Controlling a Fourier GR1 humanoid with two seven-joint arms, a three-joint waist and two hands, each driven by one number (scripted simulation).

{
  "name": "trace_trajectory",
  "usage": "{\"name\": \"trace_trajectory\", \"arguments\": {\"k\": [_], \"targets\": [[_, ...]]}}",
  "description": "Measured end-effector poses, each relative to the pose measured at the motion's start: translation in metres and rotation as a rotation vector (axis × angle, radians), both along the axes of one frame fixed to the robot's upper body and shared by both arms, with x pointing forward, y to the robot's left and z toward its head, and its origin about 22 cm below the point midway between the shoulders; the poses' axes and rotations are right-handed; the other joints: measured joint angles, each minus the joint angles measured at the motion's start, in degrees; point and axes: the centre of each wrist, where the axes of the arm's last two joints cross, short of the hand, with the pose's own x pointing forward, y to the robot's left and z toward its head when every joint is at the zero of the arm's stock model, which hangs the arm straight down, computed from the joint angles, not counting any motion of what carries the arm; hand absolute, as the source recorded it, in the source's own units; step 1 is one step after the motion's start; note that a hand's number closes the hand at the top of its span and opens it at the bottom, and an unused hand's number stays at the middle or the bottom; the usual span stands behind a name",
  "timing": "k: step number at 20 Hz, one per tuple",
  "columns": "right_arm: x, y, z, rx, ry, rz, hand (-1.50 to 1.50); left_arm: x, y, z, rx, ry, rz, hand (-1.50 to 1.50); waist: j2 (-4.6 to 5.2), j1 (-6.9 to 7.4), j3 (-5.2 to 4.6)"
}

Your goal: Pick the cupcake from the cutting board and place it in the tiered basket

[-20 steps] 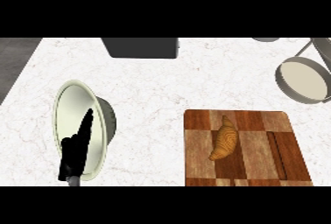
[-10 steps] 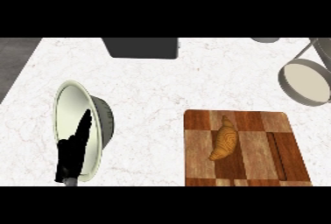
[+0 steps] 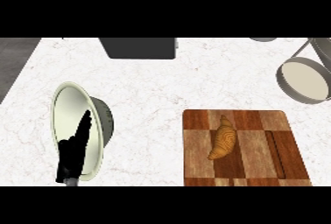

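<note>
Left hand [image 3: 74, 148] over bowl [image 3: 63, 103] (croissant [image 3: 223, 142] apart)

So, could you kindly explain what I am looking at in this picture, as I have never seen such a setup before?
This is the view from a humanoid robot's head, looking steeply down at a white marbled kitchen counter. The black shape at the lower left is its left robot hand, fingers straight, holding nothing, seen over a pale tilted round bowl. The right robot hand is out of view. On the checkered wooden cutting board lies a golden-brown croissant-shaped pastry, though the task calls it a cupcake. At the upper right is the grey metal tiered basket, and a dark grey box sits at the top edge.
</note>
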Motion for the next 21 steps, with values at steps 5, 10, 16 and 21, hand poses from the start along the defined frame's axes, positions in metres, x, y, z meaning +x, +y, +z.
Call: {"name": "trace_trajectory", "arguments": {"k": [5,10,16,21], "targets": [[-0.027,-0.021,0.012,-0.034,-0.072,-0.185,-1.5,-0.006,0.002,-0.001,0.009,0.011,0.031,0.0,-0.56,-1.5,-0.1],[-0.073,-0.043,0.026,-0.014,-0.115,-0.282,-1.5,-0.014,0.009,-0.004,0.011,0.018,0.057,0.0,-1.15,-3.32,-0.22],[-0.146,-0.056,0.023,-0.002,-0.117,-0.301,-1.5,-0.025,0.017,-0.005,0.01,0.029,0.103,0.0,-1.72,-5.61,-0.24],[-0.213,-0.052,0.023,0.005,-0.105,-0.261,-1.5,-0.032,0.023,-0.006,0.013,0.033,0.129,0.0,-1.96,-7.19,-0.25]]}}
